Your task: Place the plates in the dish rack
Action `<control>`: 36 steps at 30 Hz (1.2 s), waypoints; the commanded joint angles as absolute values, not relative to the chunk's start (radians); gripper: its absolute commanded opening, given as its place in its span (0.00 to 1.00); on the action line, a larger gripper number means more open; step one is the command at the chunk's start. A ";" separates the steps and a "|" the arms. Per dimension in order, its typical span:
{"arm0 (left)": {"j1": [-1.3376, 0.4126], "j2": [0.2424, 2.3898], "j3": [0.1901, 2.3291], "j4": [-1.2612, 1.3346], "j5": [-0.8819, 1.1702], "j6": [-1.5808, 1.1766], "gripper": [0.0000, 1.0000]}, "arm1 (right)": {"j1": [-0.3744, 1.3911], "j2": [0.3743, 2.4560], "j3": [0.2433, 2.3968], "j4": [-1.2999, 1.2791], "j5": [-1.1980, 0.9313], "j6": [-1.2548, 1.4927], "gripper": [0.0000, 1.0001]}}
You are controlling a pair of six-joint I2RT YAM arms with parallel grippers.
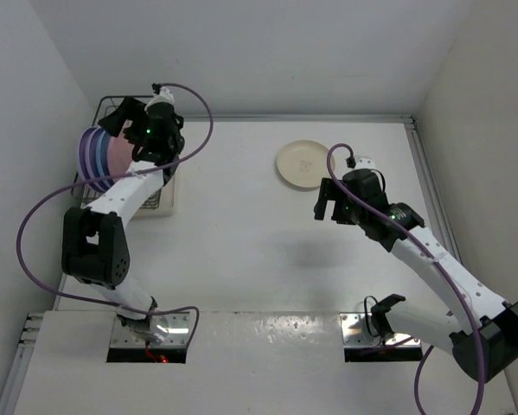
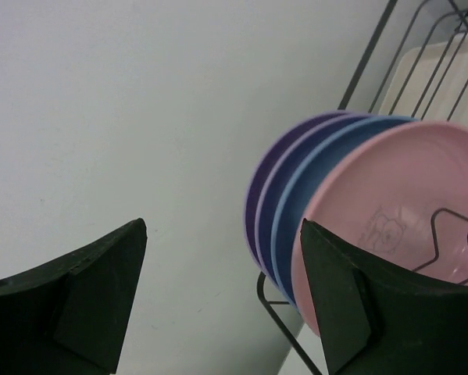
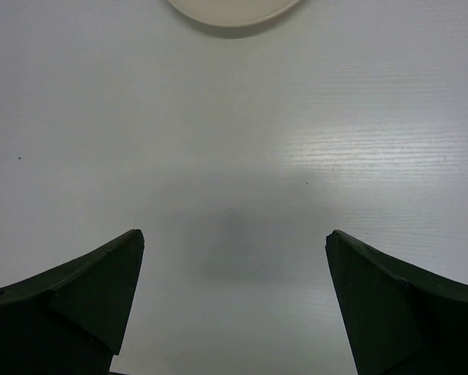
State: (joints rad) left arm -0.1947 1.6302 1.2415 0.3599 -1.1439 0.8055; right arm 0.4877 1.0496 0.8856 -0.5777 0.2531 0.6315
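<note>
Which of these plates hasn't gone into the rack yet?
The cream plate. It lies flat on the table, alone, over on the right arm's side. The other plates, purple, blue and pink, stand on edge together in the dish rack.

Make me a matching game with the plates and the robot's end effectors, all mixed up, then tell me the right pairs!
Things:
1. pink plate
2. cream plate
3. left end effector
4. right end effector

Places or states:
A. open over the bare table, just short of the cream plate
B. lying flat on the table
C. standing on edge in the dish rack
D. open and empty, next to the dish rack

Pairs: 1-C, 2-B, 3-D, 4-A
</note>
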 commanded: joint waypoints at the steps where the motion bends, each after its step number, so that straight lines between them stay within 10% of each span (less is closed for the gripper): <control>1: -0.196 1.575 1.348 0.180 -1.132 0.670 0.85 | 0.494 1.049 0.899 -0.555 0.253 0.627 1.00; 11: -0.448 1.541 1.635 -0.372 -0.629 0.419 0.86 | 0.433 1.109 0.887 -0.566 0.224 0.658 1.00; 20: -0.486 2.004 1.943 -0.623 0.096 0.017 0.85 | 0.357 1.111 0.836 -0.546 0.183 0.638 1.00; 36: -0.520 2.480 2.226 -0.374 0.107 -0.306 0.85 | 0.344 1.052 0.730 -0.627 0.209 0.627 1.00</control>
